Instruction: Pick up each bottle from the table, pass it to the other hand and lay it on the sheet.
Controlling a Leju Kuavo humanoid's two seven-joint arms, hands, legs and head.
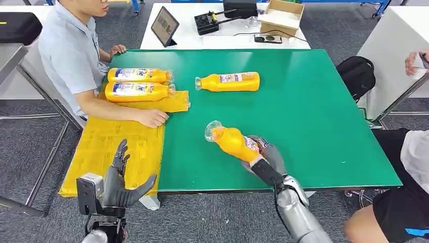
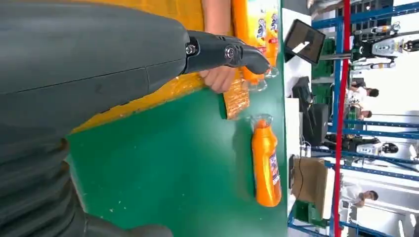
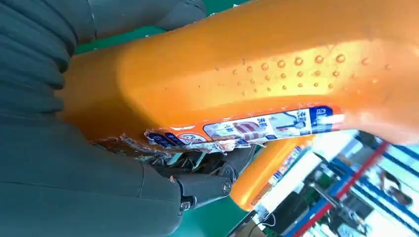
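My right hand [image 1: 266, 155] grips an orange bottle [image 1: 233, 142] by its base near the table's front edge. The bottle is tilted, its clear cap pointing up and to the far left. In the right wrist view this bottle [image 3: 257, 69] lies across my hand [image 3: 99, 192]. My left hand [image 1: 123, 179] is open, fingers spread, over the near end of the yellow sheet [image 1: 101, 152]. Two orange bottles [image 1: 139, 75] [image 1: 139, 91] lie on the far part of the sheet. Another orange bottle [image 1: 228, 81] lies on the green table [image 1: 313, 111]; the left wrist view also shows this bottle [image 2: 266, 165].
A person sits at the table's left side, one hand [image 1: 153, 118] resting on the sheet. Another person is at the right edge [image 1: 415, 167]. Behind the green table, a white table holds a tablet [image 1: 164, 25] and a cardboard box [image 1: 281, 16].
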